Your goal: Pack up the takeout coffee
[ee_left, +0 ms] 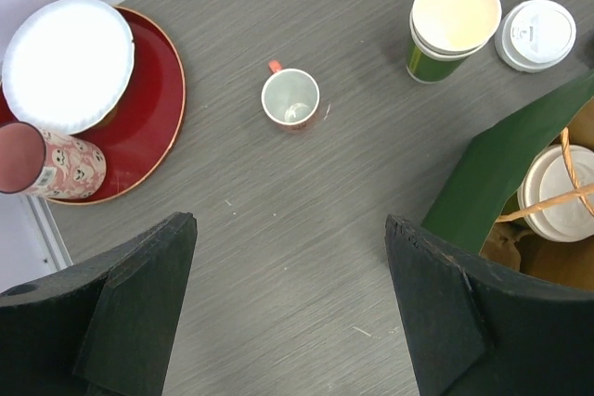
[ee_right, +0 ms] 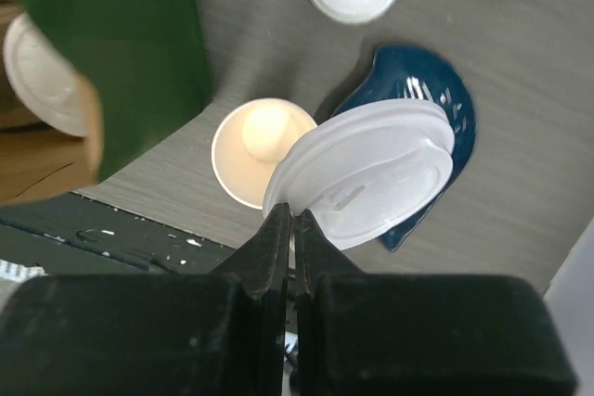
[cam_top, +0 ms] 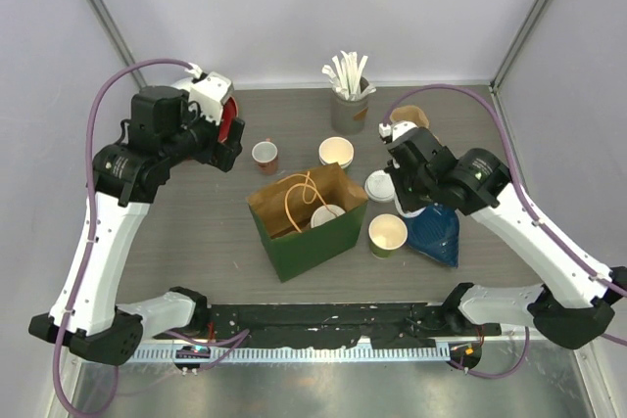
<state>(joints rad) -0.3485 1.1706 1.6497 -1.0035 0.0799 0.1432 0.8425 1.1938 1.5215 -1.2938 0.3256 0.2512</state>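
Left of the green bag (cam_top: 313,247) the left gripper (ee_left: 290,229) hung spread, empty. Just right of the bag the right gripper (ee_right: 292,217) pinched a white lid (ee_right: 371,169) by its rim near the open cup (ee_right: 255,150) — best levelled and centred over it before pressing down evenly

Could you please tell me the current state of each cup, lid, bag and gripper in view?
bag: upright, open.
cup in bag: lidded.
near cup: upright, no lid.
far cup: upright, no lid.
loose lid: lying flat, on no cup.
held lid: pinched at its rim, off the cups.
left gripper: open, empty.
right gripper: shut on held lid.
red cup: upright, empty.
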